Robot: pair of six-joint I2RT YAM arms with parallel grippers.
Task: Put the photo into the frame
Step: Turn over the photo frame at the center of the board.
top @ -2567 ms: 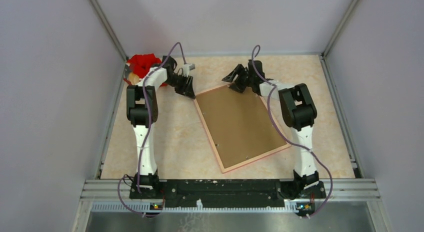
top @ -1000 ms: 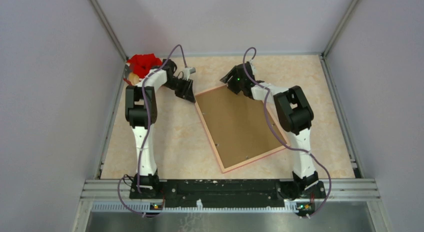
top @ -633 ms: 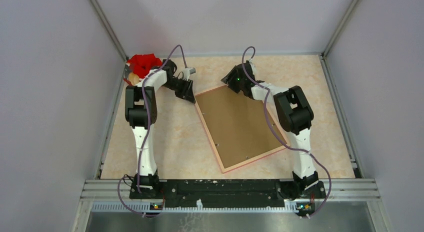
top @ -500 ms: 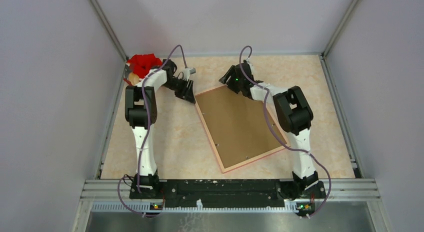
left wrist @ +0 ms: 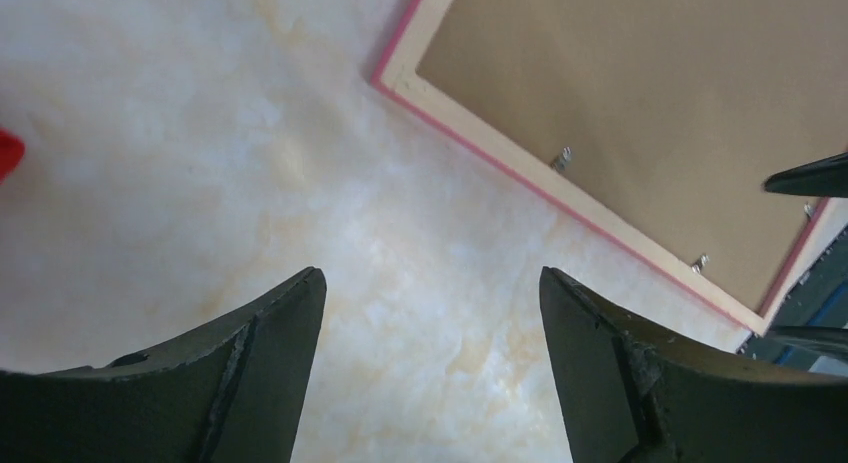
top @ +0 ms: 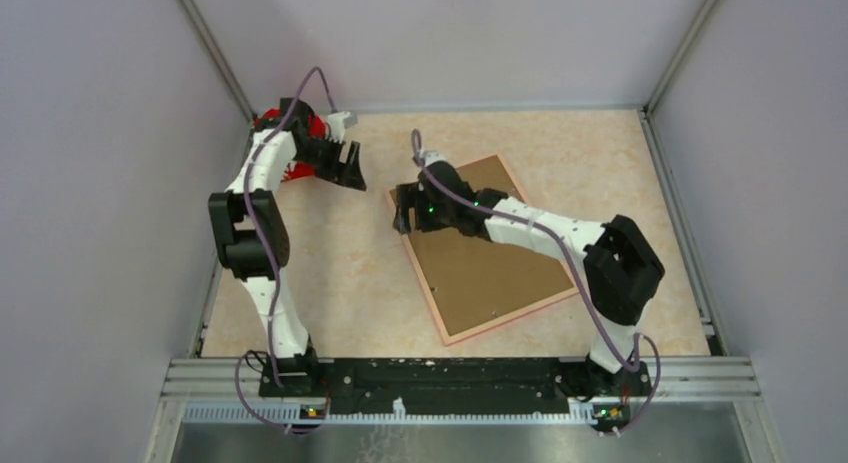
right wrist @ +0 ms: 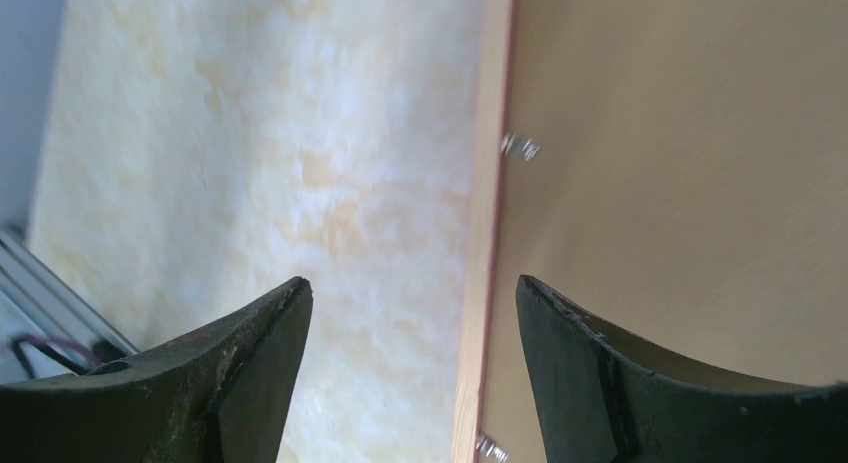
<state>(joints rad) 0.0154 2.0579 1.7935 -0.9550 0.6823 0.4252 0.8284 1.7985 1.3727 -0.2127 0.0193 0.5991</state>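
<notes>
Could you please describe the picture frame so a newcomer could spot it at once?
On the beige table, look right of centre, beneath the right tool. The frame lies flat, back up and askew: a pink-edged rectangle holding a brown board, unlike the red object in the far-left corner.

One frame, back up, near the middle of the table. One brown backing board in it. Two metal tabs clear along one rail; total can't tell. One red object, far left corner, partly hidden. Two arms. Two grippers: left gripper, right gripper.
</notes>
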